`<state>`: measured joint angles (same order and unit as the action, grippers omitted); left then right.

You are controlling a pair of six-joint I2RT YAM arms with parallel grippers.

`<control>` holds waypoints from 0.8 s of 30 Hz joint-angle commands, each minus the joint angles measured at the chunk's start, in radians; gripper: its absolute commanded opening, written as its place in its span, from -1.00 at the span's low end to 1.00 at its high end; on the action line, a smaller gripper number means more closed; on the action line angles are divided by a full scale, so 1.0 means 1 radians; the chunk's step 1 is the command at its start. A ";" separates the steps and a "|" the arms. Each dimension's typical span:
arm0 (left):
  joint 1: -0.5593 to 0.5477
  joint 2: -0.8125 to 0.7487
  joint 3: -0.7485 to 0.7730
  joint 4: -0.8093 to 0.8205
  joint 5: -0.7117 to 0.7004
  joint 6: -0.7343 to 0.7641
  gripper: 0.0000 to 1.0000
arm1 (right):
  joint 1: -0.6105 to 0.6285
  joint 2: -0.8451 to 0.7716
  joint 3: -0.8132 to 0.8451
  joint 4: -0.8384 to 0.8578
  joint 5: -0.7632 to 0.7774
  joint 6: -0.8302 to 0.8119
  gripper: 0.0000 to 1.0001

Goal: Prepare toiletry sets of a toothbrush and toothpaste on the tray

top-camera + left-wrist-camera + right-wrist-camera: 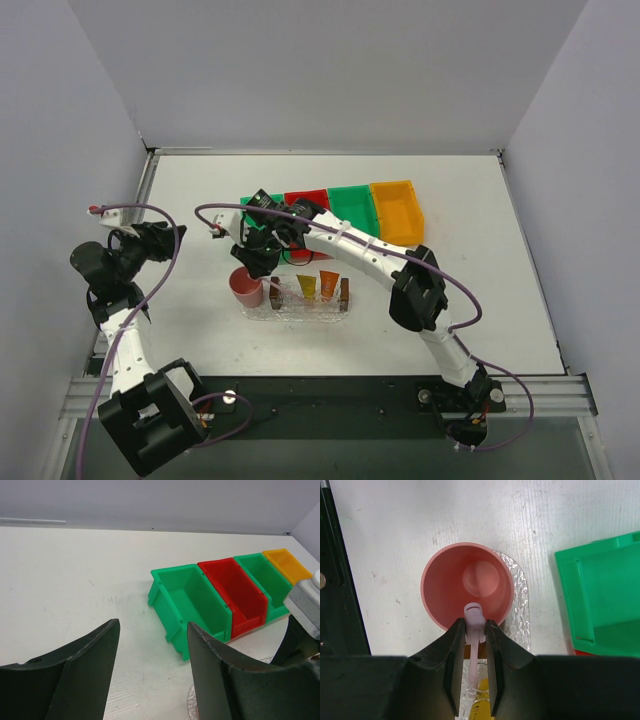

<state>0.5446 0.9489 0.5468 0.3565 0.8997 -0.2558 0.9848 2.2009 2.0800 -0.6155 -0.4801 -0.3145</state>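
My right gripper (pixel 475 626) is shut on the whitish-pink toothbrush (pixel 474 614). The toothbrush's thick end pokes past the fingertips over the near rim of the pink cup (pixel 467 582), and its shaft runs back between the fingers above the tray. In the top view this gripper (pixel 258 262) hangs over the left end of the clear tray (pixel 344 292), and a yellow-orange toothpaste tube (pixel 307 287) and an orange one (pixel 329 284) are side by side further right in the tray. The yellow tube (pixel 482 702) also shows under the toothbrush shaft. My left gripper (pixel 152 630) stands open and holds nothing, off to the left (pixel 168 236).
A row of bins stands behind the tray: green (pixel 258 208), red (pixel 307 200), green (pixel 354 208) and orange (pixel 397 210). The cup rests on the clear textured tray (pixel 520 610). The nearest green bin (pixel 192 602) lies ahead of the left fingers.
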 commanded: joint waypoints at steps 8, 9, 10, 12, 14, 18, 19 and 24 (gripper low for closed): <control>0.008 0.008 0.013 0.052 0.018 -0.003 0.33 | 0.015 -0.101 0.052 -0.030 -0.023 -0.011 -0.88; 0.008 0.007 0.013 0.052 0.018 -0.002 0.33 | 0.015 -0.099 0.054 -0.030 -0.023 -0.012 -0.88; 0.008 0.008 0.013 0.052 0.018 -0.002 0.33 | 0.015 -0.104 0.054 -0.030 -0.023 -0.012 -0.88; 0.006 0.008 0.013 0.052 0.018 -0.002 0.33 | 0.015 -0.107 0.058 -0.030 -0.028 -0.012 -0.90; 0.008 0.010 0.013 0.056 0.018 -0.003 0.33 | 0.015 -0.107 0.060 -0.030 -0.034 -0.014 -0.91; 0.008 0.014 0.013 0.058 0.016 0.000 0.33 | 0.015 -0.107 0.063 -0.030 -0.046 -0.020 -0.92; 0.008 0.017 0.013 0.058 0.018 0.001 0.33 | 0.015 -0.109 0.061 -0.029 -0.048 -0.023 -0.92; 0.008 0.030 0.022 0.058 0.015 0.001 0.33 | 0.015 -0.110 0.065 -0.030 -0.055 -0.029 -0.94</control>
<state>0.5449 0.9684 0.5468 0.3630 0.8993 -0.2554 0.9909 2.1635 2.1040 -0.6220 -0.4953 -0.3271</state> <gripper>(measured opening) 0.662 0.164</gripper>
